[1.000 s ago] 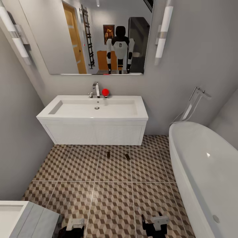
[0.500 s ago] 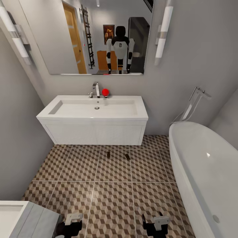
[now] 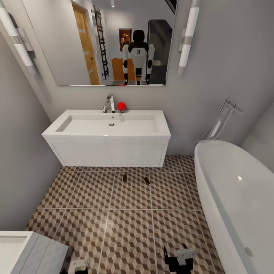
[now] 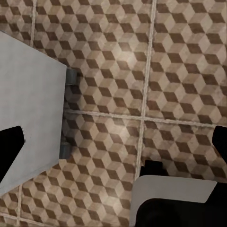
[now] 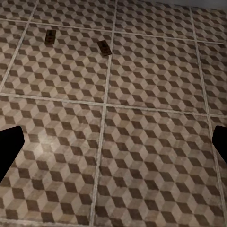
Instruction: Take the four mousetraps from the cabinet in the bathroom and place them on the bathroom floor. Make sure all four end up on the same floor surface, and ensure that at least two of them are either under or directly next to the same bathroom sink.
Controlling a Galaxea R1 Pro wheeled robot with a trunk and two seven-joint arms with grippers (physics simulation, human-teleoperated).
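Nearest, at the low edge of the head view, the left gripper (image 3: 78, 265) and the right gripper (image 3: 179, 258) hang above the bathroom floor (image 3: 125, 236). Both are released and hold nothing, their dark fingers (image 5: 9, 149) spread wide apart. At near left stands a low white drawer unit (image 3: 26, 253). Farther on, two mousetraps (image 3: 125, 177) (image 3: 146, 180) lie on the tiles, near each other, just in front of the bathroom sink (image 3: 108, 127). A white bathtub (image 3: 232, 198) is at the right. Behind the sink a mirror (image 3: 110, 42) hangs on the far wall.
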